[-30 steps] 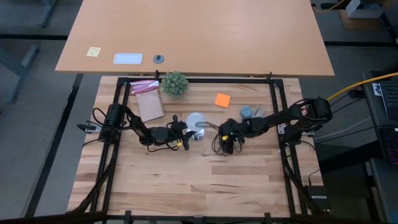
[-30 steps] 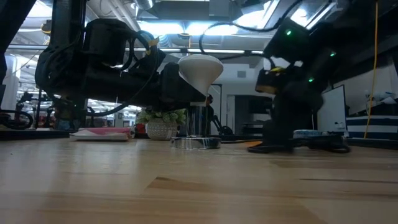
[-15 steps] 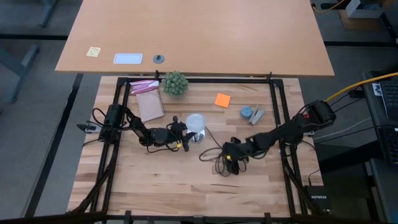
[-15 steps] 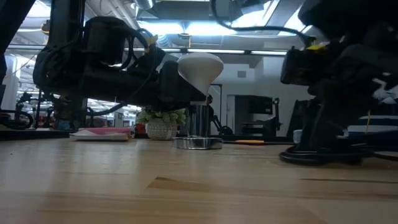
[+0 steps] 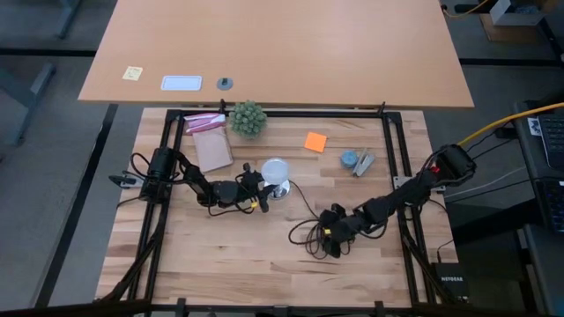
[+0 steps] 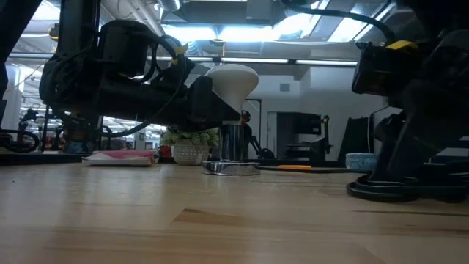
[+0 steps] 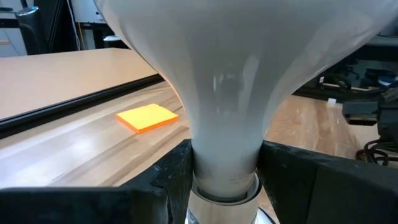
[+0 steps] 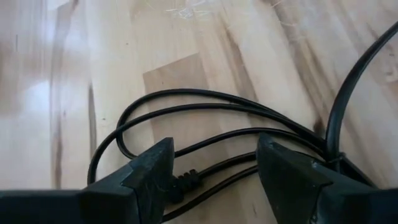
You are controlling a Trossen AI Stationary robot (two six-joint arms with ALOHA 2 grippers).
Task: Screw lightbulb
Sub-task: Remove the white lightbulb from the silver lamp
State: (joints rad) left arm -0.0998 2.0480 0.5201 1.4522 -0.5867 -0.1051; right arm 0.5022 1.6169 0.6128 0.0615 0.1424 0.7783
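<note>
The frosted white lightbulb (image 7: 230, 74) stands globe up over the round silver socket (image 6: 231, 168) near the table's middle, its screw end down in the socket's metal sleeve (image 6: 233, 143). My left gripper (image 5: 262, 191) reaches in level from the table's left and is shut on the lightbulb (image 5: 276, 169). My right gripper (image 8: 214, 180) stands open nearer the front right, tipped down over loops of the thin black cord (image 8: 205, 134). Whether its fingers touch the cord, I cannot tell. My left gripper pinches the lightbulb's narrow neck (image 7: 224, 163), just above the metal end, between its two fingers (image 7: 171, 174). The fingers come in level from the table's left. The lightbulb stands upright with its lower end in the socket (image 7: 224, 211).
A spiky green ball plant (image 5: 248, 117) and a pink and brown packet (image 5: 208, 141) sit at the far left. An orange note (image 5: 315, 141) and a small blue-grey object (image 5: 353, 159) lie at the far right. A black metal frame (image 5: 388, 141) borders the table.
My right gripper has swung from beside the socket toward the table's near edge, and now stands over the cord loops, still open. My left gripper and the lightbulb have stayed in place.
</note>
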